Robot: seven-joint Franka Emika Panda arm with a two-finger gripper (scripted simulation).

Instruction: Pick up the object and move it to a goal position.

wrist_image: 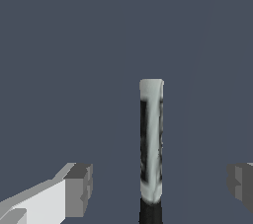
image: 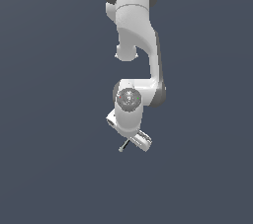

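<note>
The object is a thin stick (wrist_image: pixel 150 139) with a grey shaft, a black end and a pale tip. In the wrist view it lies between my two fingers with a clear gap on each side. My gripper (wrist_image: pixel 159 187) is open and touches nothing; one finger (wrist_image: pixel 79 188) and the other finger (wrist_image: pixel 242 184) stand far apart. In the exterior view the gripper (image: pixel 135 142) is low over the dark floor. The stick (image: pixel 123 146) pokes out from under it toward the exterior view's left.
The white arm (image: pixel 136 35) reaches down from the top of the exterior view. All around is a plain dark grey-blue floor (image: pixel 54 168), and no other objects or goal marker show.
</note>
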